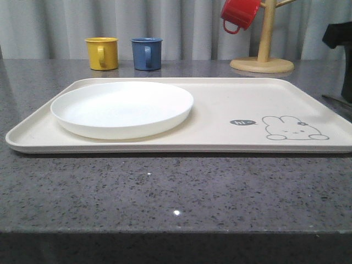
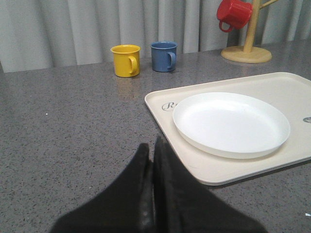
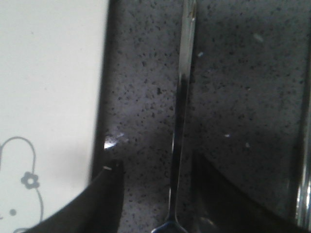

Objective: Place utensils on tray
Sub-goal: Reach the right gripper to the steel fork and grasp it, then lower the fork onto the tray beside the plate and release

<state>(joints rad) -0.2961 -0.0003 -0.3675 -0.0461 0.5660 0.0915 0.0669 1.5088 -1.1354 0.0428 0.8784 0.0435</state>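
Your right gripper (image 3: 154,194) is the one at work. Starting with the front view: you have the cream tray (image 1: 220,137) lying across the middle of the speckled grey counter (image 1: 165,192), with the round white plate (image 1: 122,108) on its nine o'clock half and the grey rabbit drawing (image 1: 291,128) toward four o'clock. No cutlery lies on the tray that I can see, so judge the task as barely begun. Behind, at eleven o'clock, stand the yellow mug (image 1: 102,53) and blue mug (image 1: 147,53); a red mug (image 1: 239,14) hangs on the wooden mug tree (image 1: 264,55) at one o'clock.

Moving to the left wrist view: your left gripper (image 2: 152,155) hangs over bare counter just off the tray's near corner, its two dark fingers pressed together with nothing between them. It looks idle.

Finally the right wrist view: the right gripper's fingers stand spread, one on each side of a slim steel utensil handle (image 3: 182,121) lying on the counter just beside the tray's rim. They straddle it without pinching yet, as far as I can tell; whether it is the spoon or the fork, I cannot say. A second steel piece (image 3: 305,170) shows at the frame edge. You likely need to close, lift and carry across; every utensil remains to be placed.
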